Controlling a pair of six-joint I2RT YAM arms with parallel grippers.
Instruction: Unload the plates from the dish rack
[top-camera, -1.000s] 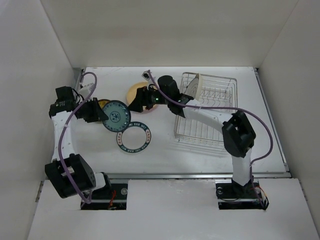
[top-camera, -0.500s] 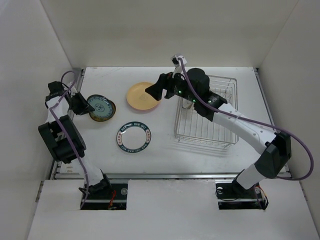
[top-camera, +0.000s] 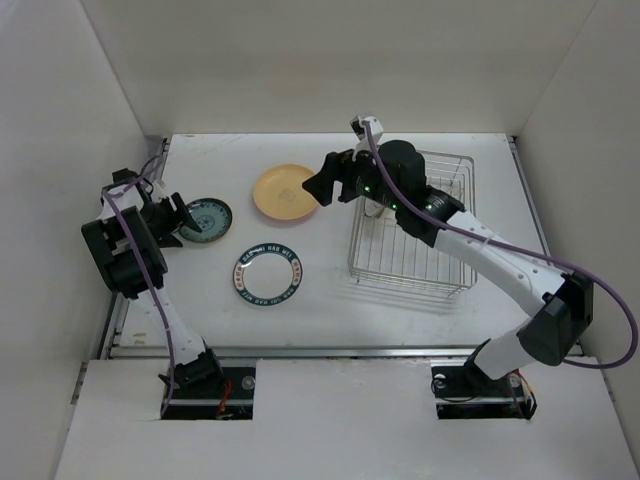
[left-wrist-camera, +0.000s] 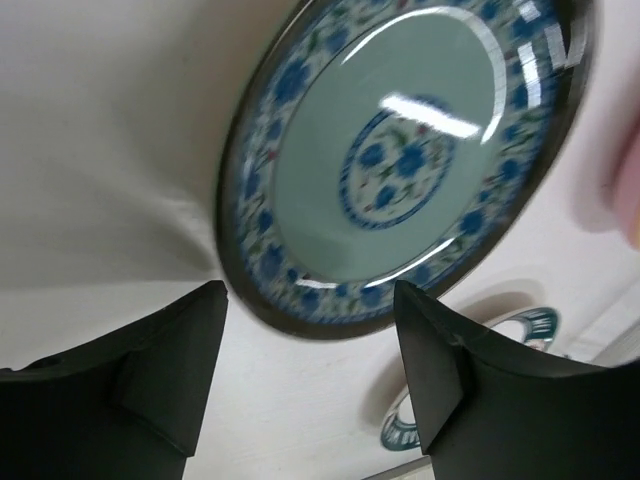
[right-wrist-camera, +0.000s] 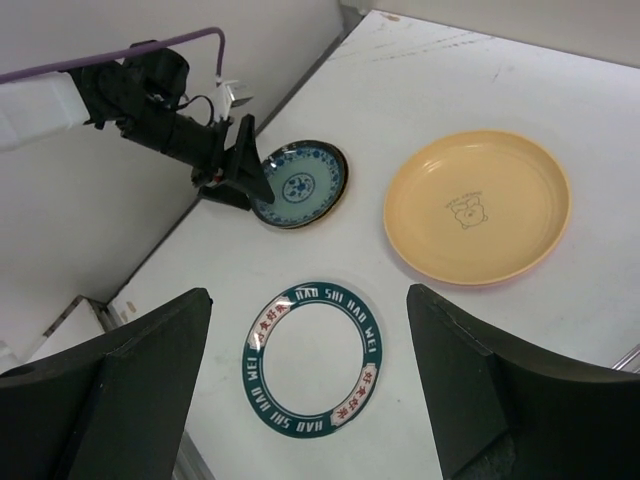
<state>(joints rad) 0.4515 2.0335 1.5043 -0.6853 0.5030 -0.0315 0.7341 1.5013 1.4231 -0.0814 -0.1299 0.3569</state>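
Observation:
A small teal plate (top-camera: 206, 218) (left-wrist-camera: 410, 160) (right-wrist-camera: 298, 185) with a blue flower pattern lies on the table at the left. My left gripper (top-camera: 172, 219) (left-wrist-camera: 308, 296) (right-wrist-camera: 245, 177) stands open at its near rim, with its fingers apart from the plate. A yellow-tan plate (top-camera: 284, 192) (right-wrist-camera: 478, 215) lies at the back middle. A white plate with a dark lettered rim (top-camera: 268, 275) (right-wrist-camera: 312, 360) lies in front of it. My right gripper (top-camera: 326, 181) (right-wrist-camera: 310, 294) hangs open and empty, high over the table beside the dish rack (top-camera: 420, 255). My right arm hides the rack's far left part.
White walls close in the table on the left, back and right. My left arm (top-camera: 125, 250) stands folded against the left wall. A purple cable loops off my right arm past the rack's right side.
My left gripper has opened and let go of the teal plate, which now lies flat. My right gripper has risen from the yellow-tan plate and drawn back toward the rack.

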